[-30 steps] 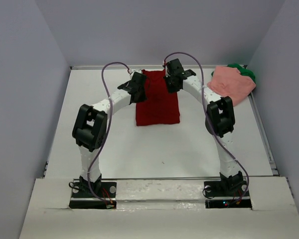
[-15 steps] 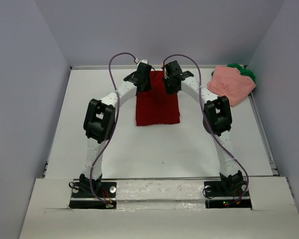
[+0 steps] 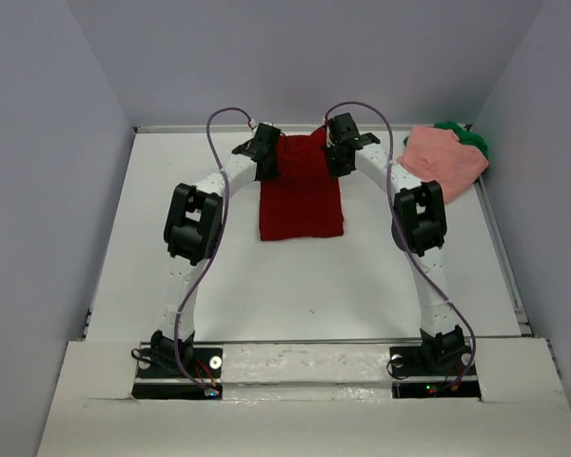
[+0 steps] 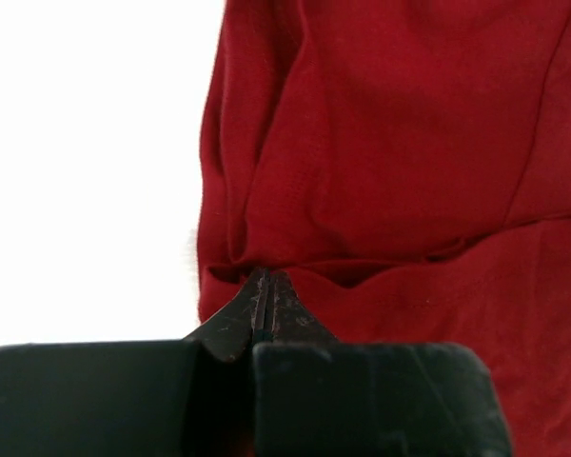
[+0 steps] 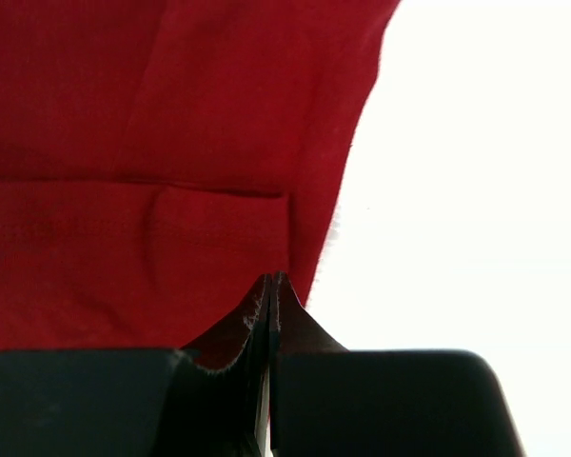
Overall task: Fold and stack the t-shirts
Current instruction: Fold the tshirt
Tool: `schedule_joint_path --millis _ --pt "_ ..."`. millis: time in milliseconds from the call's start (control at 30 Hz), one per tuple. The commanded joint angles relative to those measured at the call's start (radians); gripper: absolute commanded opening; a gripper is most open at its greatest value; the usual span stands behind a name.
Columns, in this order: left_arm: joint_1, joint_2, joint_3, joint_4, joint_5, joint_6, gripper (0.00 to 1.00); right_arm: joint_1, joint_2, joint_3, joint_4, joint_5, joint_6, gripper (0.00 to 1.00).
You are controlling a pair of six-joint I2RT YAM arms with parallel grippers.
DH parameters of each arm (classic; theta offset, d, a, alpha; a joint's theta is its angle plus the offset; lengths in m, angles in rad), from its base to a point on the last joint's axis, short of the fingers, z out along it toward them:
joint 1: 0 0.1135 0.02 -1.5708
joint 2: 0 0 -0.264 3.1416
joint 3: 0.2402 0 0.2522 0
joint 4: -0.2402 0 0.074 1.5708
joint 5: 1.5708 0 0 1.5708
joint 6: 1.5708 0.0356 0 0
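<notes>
The dark red t-shirt (image 3: 302,195) lies as a long folded strip at the far middle of the table. My left gripper (image 3: 266,157) is shut over its left edge, and my right gripper (image 3: 338,152) is shut over its right edge. The far edge lies loose beyond them. In the left wrist view the shut gripper (image 4: 264,276) is at a fold of the red cloth (image 4: 400,152). In the right wrist view the shut gripper (image 5: 273,278) is over the cloth near its right edge. The salmon pink t-shirt (image 3: 443,160) lies crumpled at the far right, on top of the green t-shirt (image 3: 468,138).
White table (image 3: 314,286) with a raised rim; grey walls close in on the left, back and right. Both arm bases stand at the near edge. The pink and green pile sits against the right rim.
My left gripper has moved down at the shirt's left edge. My right gripper has shifted slightly to the right and down. The shirt's far edge still lies loose beyond them.
</notes>
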Motion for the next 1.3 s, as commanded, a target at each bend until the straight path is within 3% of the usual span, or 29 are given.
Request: schedule_joint_path --millis 0,733,1267 --pt "0.010 -0.013 0.052 0.000 0.012 0.021 0.00 -0.006 0.016 0.060 0.023 -0.008 -0.010 0.00" --pt "0.016 0.049 0.050 -0.049 0.006 -0.029 0.00 -0.015 0.062 0.014 0.037 -0.031 0.017 0.00" --pt "-0.018 -0.038 -0.109 -0.164 -0.070 -0.187 0.00 -0.006 -0.088 -0.260 0.043 0.010 0.109 0.00"
